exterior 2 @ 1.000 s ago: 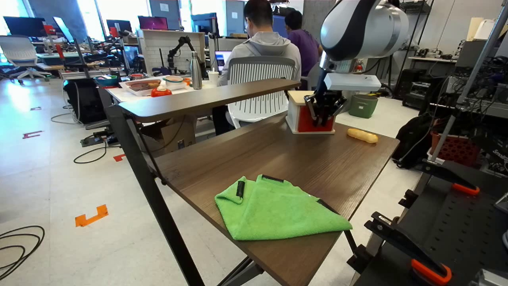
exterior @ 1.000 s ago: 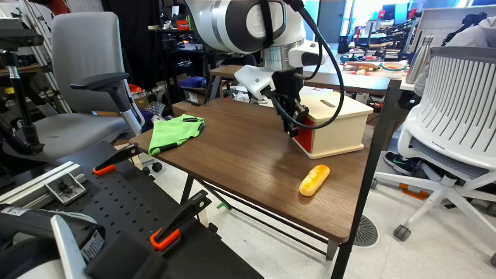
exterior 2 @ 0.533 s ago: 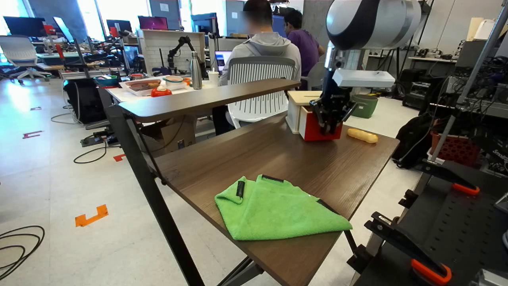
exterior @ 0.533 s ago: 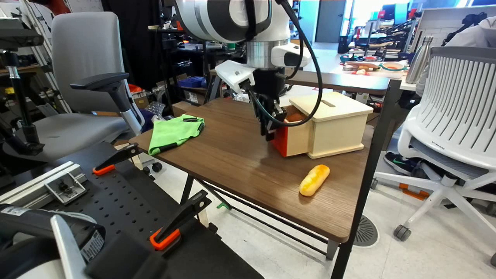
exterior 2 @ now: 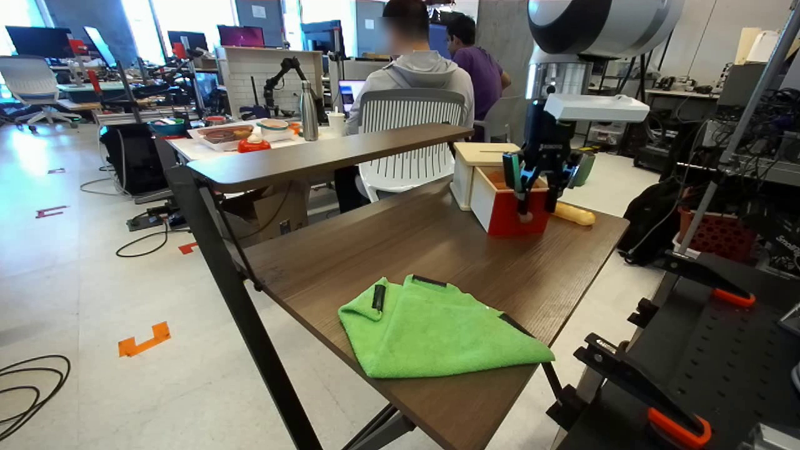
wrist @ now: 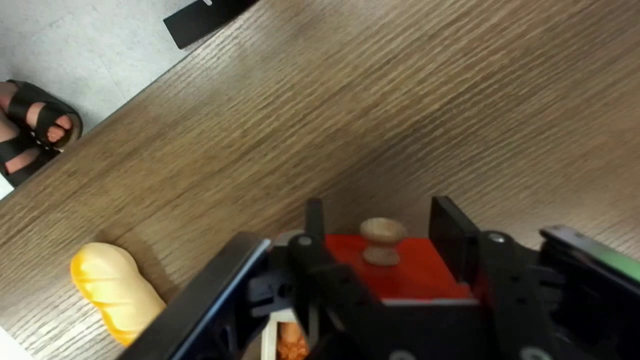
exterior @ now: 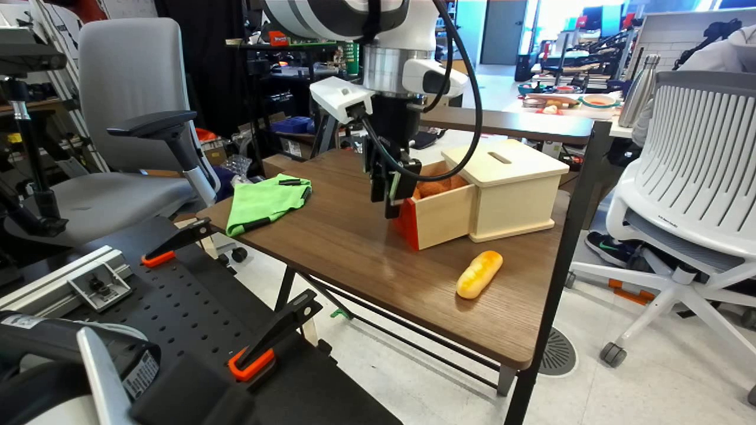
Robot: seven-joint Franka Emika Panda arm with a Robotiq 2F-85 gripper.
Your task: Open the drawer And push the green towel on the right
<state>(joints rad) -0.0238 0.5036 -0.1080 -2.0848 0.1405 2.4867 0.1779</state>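
Observation:
A pale wooden box [exterior: 520, 203] [exterior 2: 464, 178] stands on the table with its red-fronted drawer [exterior: 446, 219] [exterior 2: 505, 212] pulled well out and tilted slightly down. Orange-brown contents [exterior: 436, 188] show inside. My gripper [exterior: 387, 203] [exterior 2: 537, 209] is at the drawer front. In the wrist view my gripper [wrist: 377, 205] is open, its fingers on either side of the wooden knob [wrist: 383, 231] with gaps to both. The green towel [exterior: 263, 200] [exterior 2: 437, 331] lies folded at the table end away from the box, and is out of the wrist view.
A yellow bread roll [exterior: 479, 274] [exterior 2: 574, 214] lies beside the drawer, also in the wrist view [wrist: 117, 290]. A raised shelf [exterior 2: 337, 153] runs along the table's far side. A black bench [exterior: 195, 307] with orange clamps [exterior: 254, 363] stands alongside the table [exterior: 354, 230].
The drawer has slid from shut to well out of the box. My gripper moved away from the box with it, and its fingers have spread apart. The towel has not moved.

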